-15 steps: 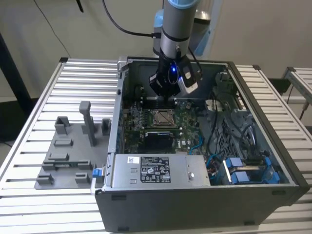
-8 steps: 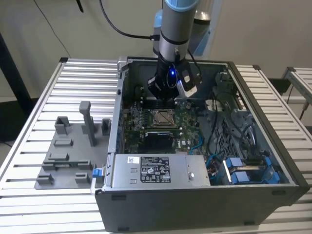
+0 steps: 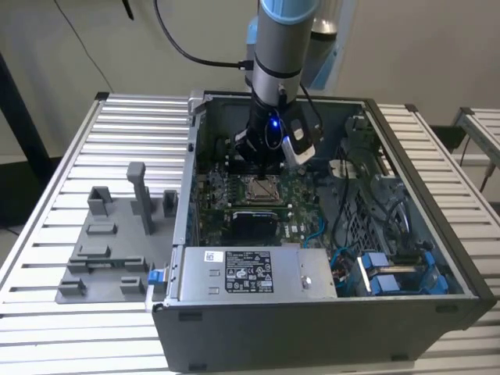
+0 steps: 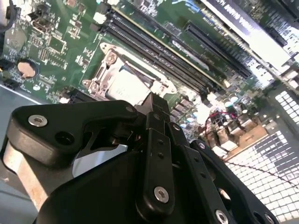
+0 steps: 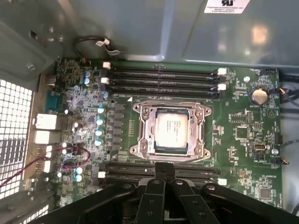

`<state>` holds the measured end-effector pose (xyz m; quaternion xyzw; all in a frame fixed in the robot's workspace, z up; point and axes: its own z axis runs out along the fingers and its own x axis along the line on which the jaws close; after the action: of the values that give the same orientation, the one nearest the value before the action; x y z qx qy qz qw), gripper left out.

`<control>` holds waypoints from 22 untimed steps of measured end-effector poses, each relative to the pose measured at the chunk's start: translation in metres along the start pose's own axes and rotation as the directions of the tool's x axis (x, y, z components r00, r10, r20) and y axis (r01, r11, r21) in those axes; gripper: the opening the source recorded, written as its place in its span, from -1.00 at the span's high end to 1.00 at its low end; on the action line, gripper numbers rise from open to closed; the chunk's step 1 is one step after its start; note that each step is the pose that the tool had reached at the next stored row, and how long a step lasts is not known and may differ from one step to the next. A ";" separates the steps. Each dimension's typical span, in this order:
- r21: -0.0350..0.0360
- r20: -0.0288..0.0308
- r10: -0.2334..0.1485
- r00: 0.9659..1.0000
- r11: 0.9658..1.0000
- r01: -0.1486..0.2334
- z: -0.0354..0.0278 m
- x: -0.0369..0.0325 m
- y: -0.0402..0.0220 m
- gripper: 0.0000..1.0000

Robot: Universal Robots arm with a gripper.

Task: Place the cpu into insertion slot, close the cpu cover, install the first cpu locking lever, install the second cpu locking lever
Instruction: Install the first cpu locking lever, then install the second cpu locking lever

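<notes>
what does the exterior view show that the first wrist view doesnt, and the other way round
The exterior view alone takes in the slatted table, the grey fixture plate on it, the whole computer case with the white-labelled grey box, and the arm reaching down into the case.

The first wrist view alone gives the socket detail: the cpu lying in the insertion slot, framed by the cpu cover, with memory slots alongside.

Both share the green motherboard and the gripper hanging near the socket.
</notes>
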<state>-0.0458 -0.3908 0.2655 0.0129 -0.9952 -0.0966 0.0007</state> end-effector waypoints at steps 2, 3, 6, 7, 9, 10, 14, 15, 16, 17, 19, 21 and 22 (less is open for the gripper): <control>0.000 0.000 0.000 1.000 1.000 0.000 0.0000 0.0024 0.0000 0.79; 0.000 0.000 0.000 1.000 1.000 0.000 0.0000 0.0040 0.0001 0.79; 0.000 0.000 0.000 1.000 1.000 0.000 0.0007 0.0084 0.0001 0.79; 0.000 0.000 0.000 1.000 1.000 0.000 0.0013 0.0097 0.0003 0.79; 0.000 0.000 0.000 1.000 1.000 0.000 0.0030 0.0111 0.0013 0.79; 0.000 0.000 0.000 1.000 1.000 0.000 0.0042 0.0116 0.0023 0.79; 0.000 0.000 0.000 1.000 1.000 0.000 0.0064 0.0136 0.0046 0.79; 0.000 0.000 0.000 1.000 1.000 0.000 0.0064 0.0142 0.0047 0.79; 0.000 0.000 0.000 1.000 1.000 0.000 0.0064 0.0147 0.0047 0.79; 0.000 0.000 0.000 1.000 1.000 0.000 0.0064 0.0152 0.0047 0.79; 0.000 0.000 0.000 1.000 1.000 0.000 0.0065 0.0158 0.0047 0.79; 0.000 0.000 0.000 1.000 1.000 0.000 0.0067 0.0167 0.0047 0.79; 0.000 0.000 0.000 1.000 1.000 0.000 0.0068 0.0172 0.0047 0.79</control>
<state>-0.0632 -0.3853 0.2598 0.0129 -0.9952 -0.0965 0.0007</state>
